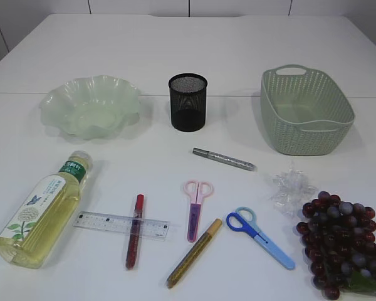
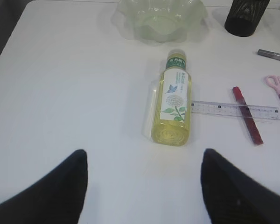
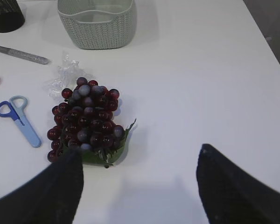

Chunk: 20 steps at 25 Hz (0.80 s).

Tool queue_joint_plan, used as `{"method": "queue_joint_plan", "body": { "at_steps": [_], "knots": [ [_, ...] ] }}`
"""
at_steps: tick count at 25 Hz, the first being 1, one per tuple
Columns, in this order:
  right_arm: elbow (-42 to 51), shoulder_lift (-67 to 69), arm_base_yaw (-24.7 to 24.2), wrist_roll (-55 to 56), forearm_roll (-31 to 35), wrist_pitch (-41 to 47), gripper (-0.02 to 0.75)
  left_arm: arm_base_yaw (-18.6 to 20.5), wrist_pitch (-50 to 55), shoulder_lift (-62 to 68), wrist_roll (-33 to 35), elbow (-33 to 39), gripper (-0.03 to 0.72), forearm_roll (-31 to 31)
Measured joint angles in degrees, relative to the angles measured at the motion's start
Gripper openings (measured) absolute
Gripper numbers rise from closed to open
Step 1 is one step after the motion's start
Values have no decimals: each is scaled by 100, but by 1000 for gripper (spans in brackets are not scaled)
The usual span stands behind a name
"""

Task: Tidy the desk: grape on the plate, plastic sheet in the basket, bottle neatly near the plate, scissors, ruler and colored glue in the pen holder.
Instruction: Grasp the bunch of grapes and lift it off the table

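Note:
A dark red grape bunch [image 1: 341, 241] lies front right, beside the crumpled plastic sheet [image 1: 292, 186]. On its side at the front left is the yellow bottle [image 1: 44, 210]. Between them lie a clear ruler [image 1: 120, 225] under a red glue pen [image 1: 135, 231], pink scissors [image 1: 196, 200], blue scissors [image 1: 260, 236], a gold glue pen [image 1: 194, 253] and a silver glue pen [image 1: 224, 159]. My left gripper [image 2: 143, 156] hangs open high above the table. My right gripper [image 3: 139, 151] is open, also high above the table.
At the back stand the pale green wavy plate [image 1: 56, 103] on the left, the black mesh pen holder [image 1: 188, 110] in the middle and the green woven basket [image 1: 301, 135] on the right. Neither arm shows in the exterior view.

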Motion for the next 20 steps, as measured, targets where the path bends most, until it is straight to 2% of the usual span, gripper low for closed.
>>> {"method": "queue_joint_plan", "body": {
  "at_steps": [20],
  "knots": [
    [0,0,0,0,0,0,585,0,0,0,0,0,555,-11]
  ]
}}
